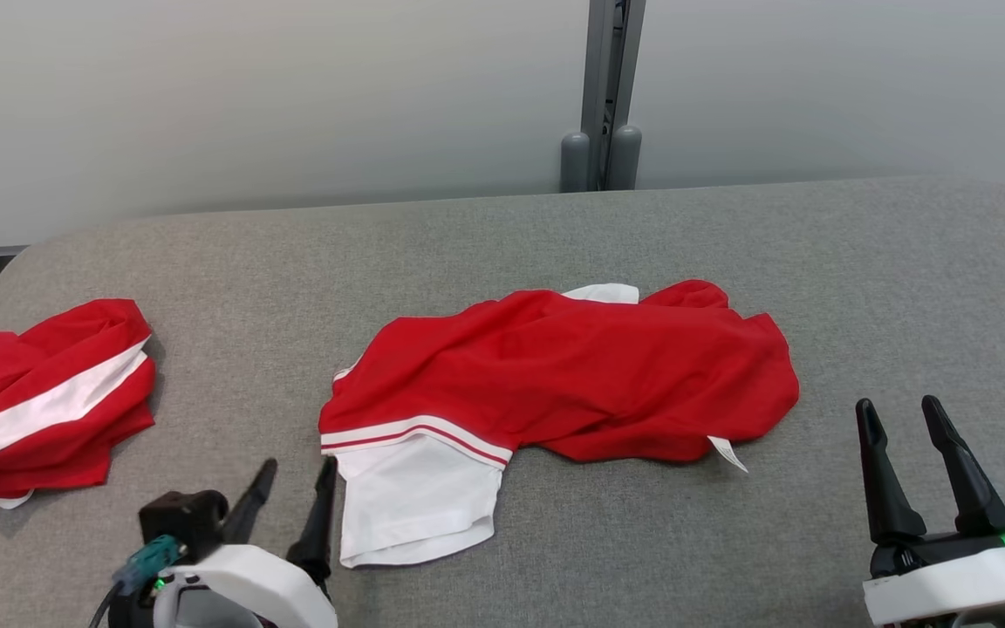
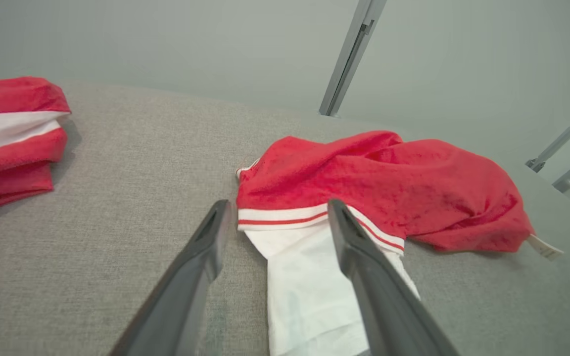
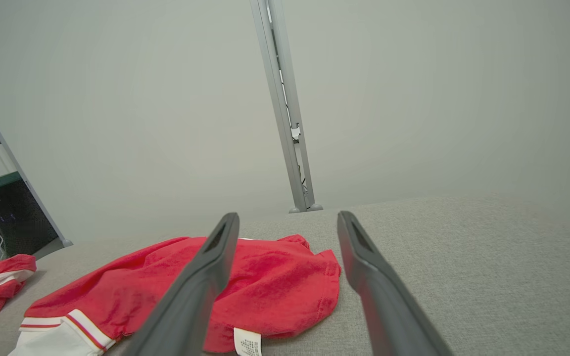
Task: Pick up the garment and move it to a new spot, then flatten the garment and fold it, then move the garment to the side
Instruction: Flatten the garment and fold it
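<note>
A: garment (image 1: 572,375) status?
B: crumpled, centre of frame on the desk (image 1: 729,541). long axis runs left-right; white striped end (image 1: 415,497) points to frame bottom.
A: pincers?
B: left pincer (image 1: 297,467) lower left, just beside that white end; right pincer (image 1: 897,406) lower right, apart from it. both spread wide, empty. flanking it, probably staged for a two-point lift. other red garment (image 1: 40,392) far left, well apart.

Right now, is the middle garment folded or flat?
Neither: crumpled. The garment lies bunched in wrinkles on the grey surface, its white sleeve sticking out toward the robot.
</note>
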`<state>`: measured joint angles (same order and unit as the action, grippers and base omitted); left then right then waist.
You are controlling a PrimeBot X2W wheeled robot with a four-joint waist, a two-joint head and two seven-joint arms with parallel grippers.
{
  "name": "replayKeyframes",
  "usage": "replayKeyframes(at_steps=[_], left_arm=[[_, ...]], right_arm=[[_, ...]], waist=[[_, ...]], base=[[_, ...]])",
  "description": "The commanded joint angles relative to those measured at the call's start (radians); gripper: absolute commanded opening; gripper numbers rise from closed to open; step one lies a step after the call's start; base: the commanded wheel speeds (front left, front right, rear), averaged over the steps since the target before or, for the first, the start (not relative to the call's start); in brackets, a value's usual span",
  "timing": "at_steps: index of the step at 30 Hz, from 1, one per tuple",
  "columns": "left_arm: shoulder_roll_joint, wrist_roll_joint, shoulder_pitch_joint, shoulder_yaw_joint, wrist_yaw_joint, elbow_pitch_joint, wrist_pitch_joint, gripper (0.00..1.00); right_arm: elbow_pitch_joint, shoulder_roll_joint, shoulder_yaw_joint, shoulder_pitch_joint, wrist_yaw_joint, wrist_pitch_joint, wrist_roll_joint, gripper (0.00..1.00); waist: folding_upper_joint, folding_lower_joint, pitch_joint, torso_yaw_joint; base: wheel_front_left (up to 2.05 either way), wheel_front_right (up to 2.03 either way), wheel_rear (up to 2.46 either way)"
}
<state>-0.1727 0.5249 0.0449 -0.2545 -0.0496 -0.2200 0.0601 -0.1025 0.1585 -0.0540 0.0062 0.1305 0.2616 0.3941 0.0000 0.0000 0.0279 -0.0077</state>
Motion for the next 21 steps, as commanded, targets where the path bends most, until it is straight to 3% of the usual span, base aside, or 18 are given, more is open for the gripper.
replayKeyframes(at_steps=[1,8,15,20,21], left_arm=[[-0.009,0.010,0.005,-0.011,0.001,-0.016,-0.042,1.00],[-0.031,0.032,0.015,-0.046,-0.003,-0.059,-0.207,1.00],[-0.024,0.060,0.038,-0.073,0.019,-0.112,-0.291,1.00],[-0.020,0.072,0.041,-0.077,0.003,-0.136,-0.324,1.00],[-0.020,0.073,0.045,-0.077,0.002,-0.136,-0.325,0.87]], right_arm=[[-0.002,0.002,-0.001,-0.014,0.001,0.005,-0.010,1.00],[-0.004,0.004,0.003,-0.025,0.001,0.005,-0.017,1.00],[-0.015,0.000,-0.014,-0.044,0.001,0.005,-0.023,1.00],[-0.024,-0.003,-0.016,-0.055,0.001,0.005,-0.019,1.00],[-0.024,-0.004,-0.016,-0.057,0.001,0.005,-0.017,1.00]], waist=[[0.0000,0.0000,0.003,-0.001],[0.0000,0.0000,0.014,-0.011],[0.0000,0.0000,0.035,-0.031],[0.0000,0.0000,0.046,-0.042],[0.0000,0.0000,0.049,-0.042]], base=[[0.00,0.00,0.00],[0.00,0.00,0.00],[0.00,0.00,0.00],[0.00,0.00,0.00],[0.00,0.00,0.00]])
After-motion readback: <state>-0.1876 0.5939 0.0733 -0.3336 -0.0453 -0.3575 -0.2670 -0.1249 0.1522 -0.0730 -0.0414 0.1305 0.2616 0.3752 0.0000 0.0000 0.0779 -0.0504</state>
